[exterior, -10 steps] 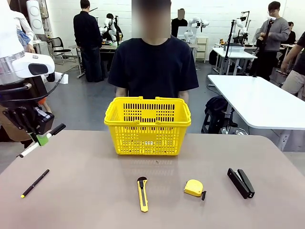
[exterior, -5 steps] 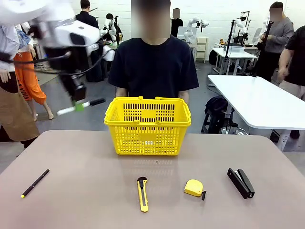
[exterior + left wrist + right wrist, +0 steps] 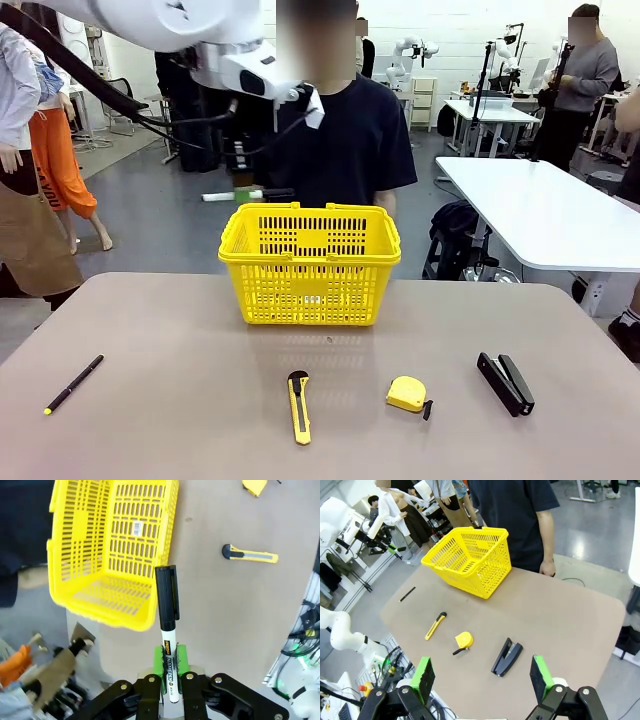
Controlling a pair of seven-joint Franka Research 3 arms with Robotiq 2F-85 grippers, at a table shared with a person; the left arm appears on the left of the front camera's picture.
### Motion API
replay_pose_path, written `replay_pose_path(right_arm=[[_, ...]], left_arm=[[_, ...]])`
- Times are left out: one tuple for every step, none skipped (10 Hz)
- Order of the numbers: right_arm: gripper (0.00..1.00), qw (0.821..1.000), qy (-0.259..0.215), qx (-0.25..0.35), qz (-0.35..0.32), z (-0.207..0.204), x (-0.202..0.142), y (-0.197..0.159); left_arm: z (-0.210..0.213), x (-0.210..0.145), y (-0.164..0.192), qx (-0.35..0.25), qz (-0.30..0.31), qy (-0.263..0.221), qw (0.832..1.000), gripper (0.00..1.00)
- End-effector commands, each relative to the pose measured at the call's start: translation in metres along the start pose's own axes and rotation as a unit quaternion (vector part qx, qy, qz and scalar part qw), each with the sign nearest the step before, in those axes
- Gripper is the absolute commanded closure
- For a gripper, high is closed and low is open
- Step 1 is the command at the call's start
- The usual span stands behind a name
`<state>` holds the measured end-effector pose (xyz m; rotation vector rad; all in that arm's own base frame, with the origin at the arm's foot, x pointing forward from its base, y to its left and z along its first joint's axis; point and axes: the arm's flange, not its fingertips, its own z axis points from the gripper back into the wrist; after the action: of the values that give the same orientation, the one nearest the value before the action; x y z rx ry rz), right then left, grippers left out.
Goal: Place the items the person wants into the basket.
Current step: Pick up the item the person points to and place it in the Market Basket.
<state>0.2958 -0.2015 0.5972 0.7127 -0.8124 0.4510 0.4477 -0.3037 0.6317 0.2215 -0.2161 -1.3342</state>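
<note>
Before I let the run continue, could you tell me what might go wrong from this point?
1. The left gripper pinches the marker near one end, so it could swivel or slip.
2. The marker hangs over the left rim of the basket, not over its middle. Released now, it may bounce outside.
3. The arm works close to the person standing right behind the basket.

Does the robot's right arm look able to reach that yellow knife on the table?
Probably yes: the right gripper is open and empty, and the utility knife lies uncovered on the table.
</note>
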Motion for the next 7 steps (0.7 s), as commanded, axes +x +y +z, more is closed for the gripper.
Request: replay_pose_path(right_arm=[[0.00,1.000,-0.011,0.009,0.007,-0.001,0.001,-0.001],[0.00,1.000,-0.011,0.009,0.007,-0.001,0.001,-0.001],[0.00,1.000,-0.011,0.009,0.007,-0.001,0.001,-0.001],[0.00,1.000,-0.011,0.009,0.007,-0.001,0.001,-0.001],[0.00,1.000,-0.011,0.009,0.007,-0.001,0.001,-0.001],[0.00,1.000,-0.011,0.009,0.007,-0.001,0.001,-0.001],[0.00,1.000,-0.011,0.009,0.007,-0.001,0.001,-0.001]], left_arm=[[-0.011,0.020,0.019,-0.007,-0.060,0.002,0.998,0.88],[-0.020,0.026,0.026,-0.017,-0.075,0.006,0.997,0.88],[-0.028,0.028,0.034,-0.034,-0.089,0.013,0.995,0.88],[-0.034,0.028,0.038,-0.033,-0.095,0.024,0.995,0.88],[-0.035,0.027,0.037,-0.029,-0.085,0.029,0.995,0.88],[-0.042,0.029,0.028,-0.035,-0.079,0.004,0.996,0.88],[-0.042,0.029,0.028,-0.035,-0.079,0.004,0.996,0.88]])
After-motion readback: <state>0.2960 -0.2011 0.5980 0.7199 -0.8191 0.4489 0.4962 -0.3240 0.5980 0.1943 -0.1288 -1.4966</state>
